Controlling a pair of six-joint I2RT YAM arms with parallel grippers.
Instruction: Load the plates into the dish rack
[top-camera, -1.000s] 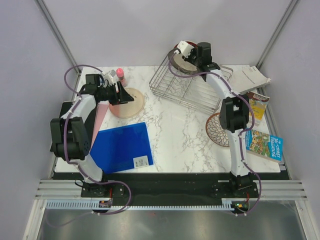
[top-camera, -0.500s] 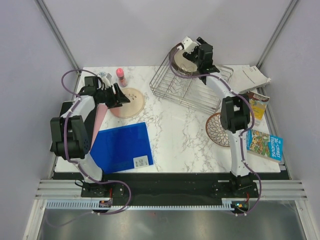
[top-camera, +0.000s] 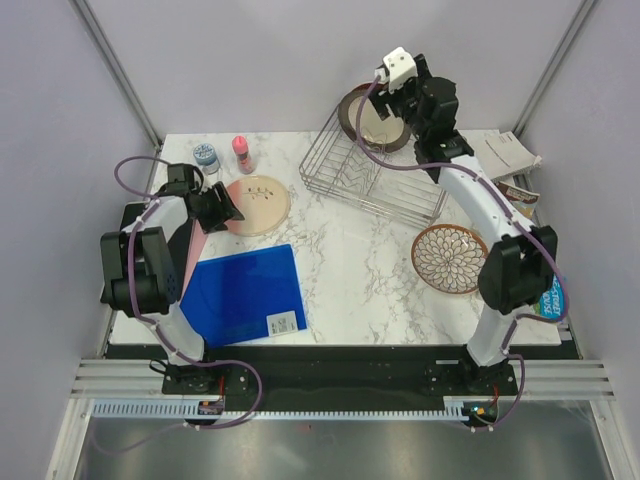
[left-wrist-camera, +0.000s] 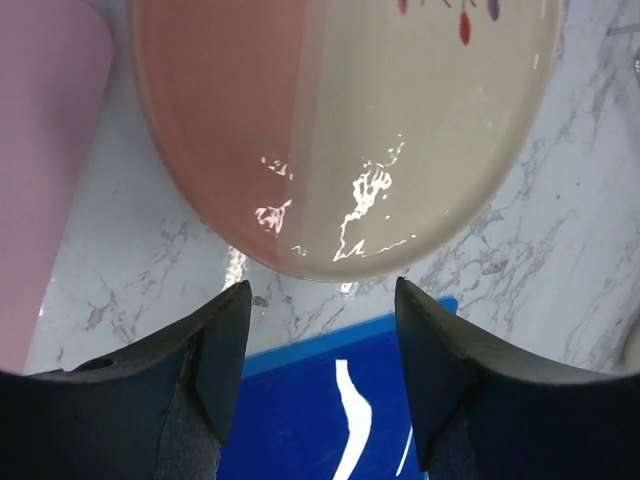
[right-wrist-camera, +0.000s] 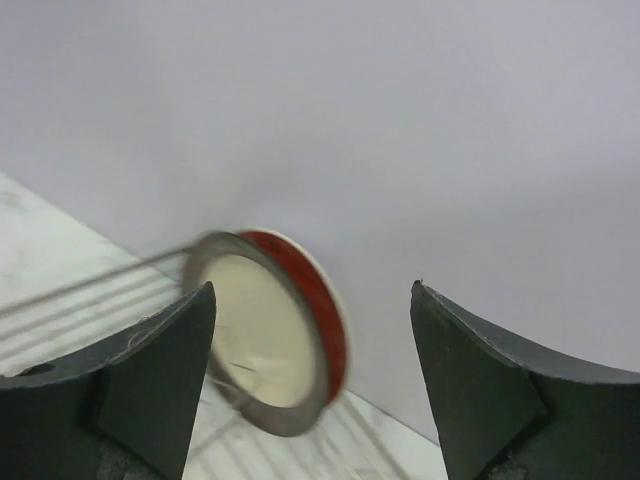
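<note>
Left wrist view puts the left gripper, spread wide and empty, at the edge of the cream-pink plate, lying flat and glossy on the table; a clean pickup likely means staying low and pinching its near rim squarely. Farther back the right gripper hangs wide open near the dish rack, where the dark-rimmed plate and red plate stand upright

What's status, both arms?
Left claw open at cream-pink twig-marked plate. Right claw open above silver wire dish rack, two plates racked. White petal-pattern plate waiting.
</note>
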